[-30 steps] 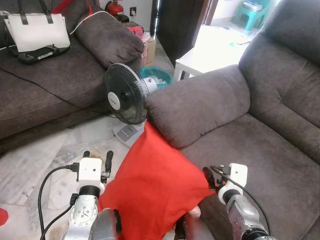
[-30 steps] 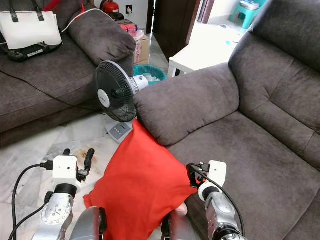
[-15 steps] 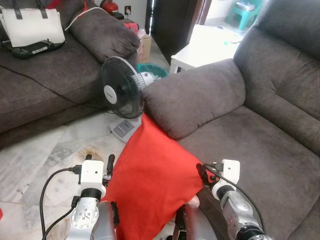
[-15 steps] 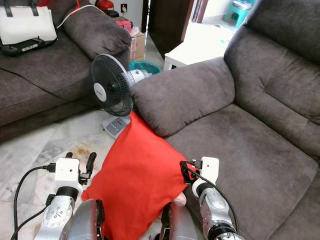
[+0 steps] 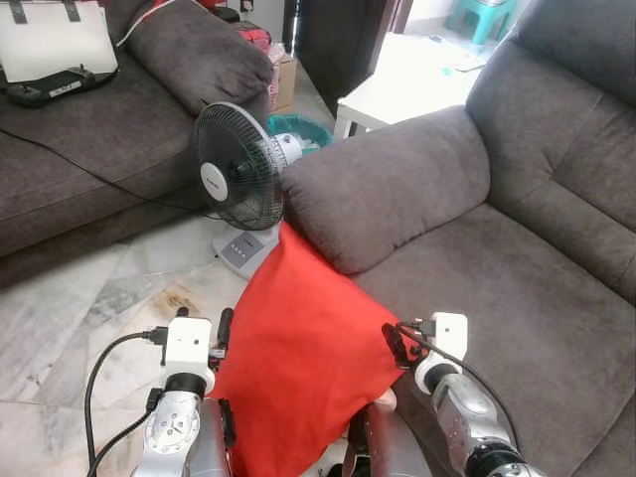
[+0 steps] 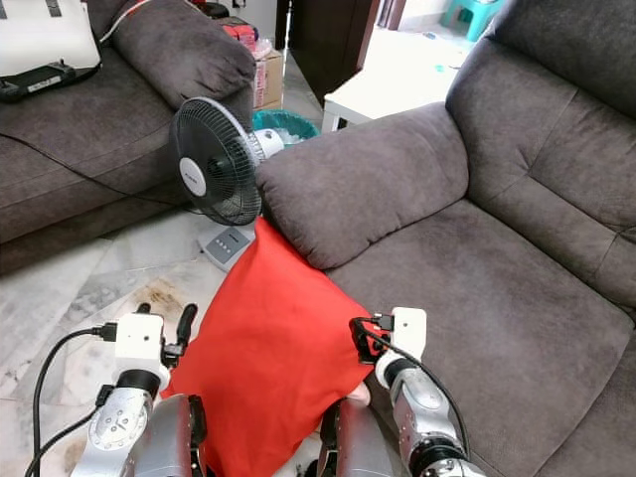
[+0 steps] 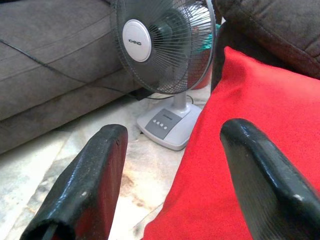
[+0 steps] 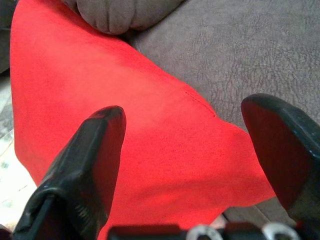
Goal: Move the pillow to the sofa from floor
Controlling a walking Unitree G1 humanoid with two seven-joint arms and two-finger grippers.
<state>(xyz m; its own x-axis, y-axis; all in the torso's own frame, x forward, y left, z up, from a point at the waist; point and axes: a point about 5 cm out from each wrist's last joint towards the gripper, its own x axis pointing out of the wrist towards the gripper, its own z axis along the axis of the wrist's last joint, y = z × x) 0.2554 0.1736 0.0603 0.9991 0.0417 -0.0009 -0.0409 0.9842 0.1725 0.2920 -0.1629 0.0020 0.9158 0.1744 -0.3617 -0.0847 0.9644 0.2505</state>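
Arms: two silver forearms low in the head views, one at each side of the pillow.
Left gripper (image 7: 170,175): black fingers spread wide, nothing clamped; one finger (image 7: 87,185) over the floor, the other over the pillow near its left edge.
Right gripper (image 8: 185,150): black fingers spread wide, nothing clamped; set at the pillow's right corner, one finger (image 8: 85,160) over the red cloth, the other over the sofa seat.
Pillow: large bright red square fabric pillow (image 5: 303,358), tilted on edge between the two grippers; top corner just under the sofa armrest, right corner lying over the front edge of the seat, lower part hanging off the sofa in front of the robot's body.
Floor: pale marble-patterned tiles (image 5: 89,308) with a brownish stain near the left gripper.
Near sofa: dark grey-brown suede-like sofa (image 5: 537,288) at the robot's right, padded armrest (image 5: 388,194) touching the pillow's upper edge.
Fan: small black-grilled desk fan on a grey-white base (image 5: 238,184), standing on the floor just beyond the pillow's top corner, beside the armrest.
Far sofa: second sofa of the same dark fabric (image 5: 109,149) at the robot's left, black cable across its seat.
Bag: white handbag (image 5: 55,40) with a black device in front of it, on the far sofa.
Table: white low table (image 5: 397,94) behind the near sofa's armrest.
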